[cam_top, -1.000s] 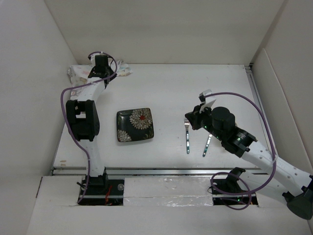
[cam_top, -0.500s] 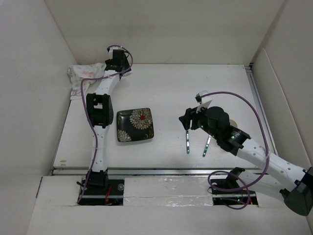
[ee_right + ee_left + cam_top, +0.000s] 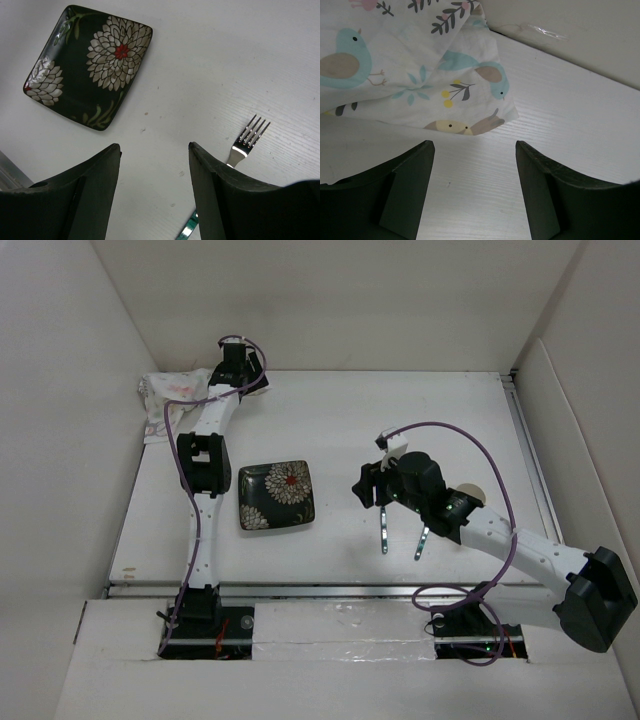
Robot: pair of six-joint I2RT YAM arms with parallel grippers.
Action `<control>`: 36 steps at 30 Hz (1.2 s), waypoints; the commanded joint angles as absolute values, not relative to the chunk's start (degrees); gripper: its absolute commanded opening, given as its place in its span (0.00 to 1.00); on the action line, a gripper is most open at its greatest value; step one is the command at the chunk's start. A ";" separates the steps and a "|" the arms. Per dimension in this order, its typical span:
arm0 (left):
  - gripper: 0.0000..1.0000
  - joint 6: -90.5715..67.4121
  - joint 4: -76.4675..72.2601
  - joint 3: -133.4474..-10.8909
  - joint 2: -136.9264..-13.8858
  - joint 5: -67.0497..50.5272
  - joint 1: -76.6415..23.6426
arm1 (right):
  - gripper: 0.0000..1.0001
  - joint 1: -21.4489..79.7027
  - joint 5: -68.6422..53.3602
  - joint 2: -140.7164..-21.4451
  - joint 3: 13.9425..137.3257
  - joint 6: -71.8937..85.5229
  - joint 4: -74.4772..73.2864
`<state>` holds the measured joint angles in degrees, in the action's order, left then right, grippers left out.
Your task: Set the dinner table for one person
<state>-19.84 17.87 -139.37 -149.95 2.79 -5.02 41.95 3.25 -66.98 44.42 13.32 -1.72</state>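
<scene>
The dinner table (image 3: 420, 420) is a plain white top. A black square plate (image 3: 276, 495) with white flowers lies left of centre, also seen in the right wrist view as the plate (image 3: 87, 65). A fork (image 3: 384, 525) and a second utensil (image 3: 424, 537) lie side by side right of it. My right gripper (image 3: 366, 486) hangs open over bare table between plate and fork (image 3: 249, 136), its jaws (image 3: 155, 147) empty. My left gripper (image 3: 243, 368) is at the back left, open, with nothing between its fingers (image 3: 474, 150). It stands just short of the corner of a bird-patterned placemat (image 3: 395, 65).
The placemat (image 3: 172, 390) lies rumpled in the back left corner against the white side wall (image 3: 95, 390). White walls close in the back and both sides. A metal rail (image 3: 330, 588) runs along the near edge.
Both grippers have opened. The left one has swung right along the back wall, off the placemat. The right arm has shifted left, away from the fork's head and toward the plate.
</scene>
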 commanded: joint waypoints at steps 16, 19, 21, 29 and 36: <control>0.57 -34.36 15.83 -141.34 -156.98 -1.59 -1.85 | 0.62 38.41 0.44 -64.60 47.82 10.99 1.76; 0.37 -35.68 14.33 -140.27 -156.44 1.30 -1.85 | 0.62 37.18 -2.72 -64.07 47.37 10.81 2.28; 0.26 -36.38 13.37 -140.36 -156.97 1.84 -1.85 | 0.61 36.65 -3.87 -63.64 47.02 10.81 2.37; 0.00 -38.50 9.24 -138.27 -155.41 -1.65 -1.85 | 0.59 36.12 -7.03 -60.82 46.23 10.99 3.51; 0.00 -34.02 2.14 -125.89 -143.10 -6.94 -7.10 | 0.58 36.12 -7.73 -61.61 46.23 11.34 4.22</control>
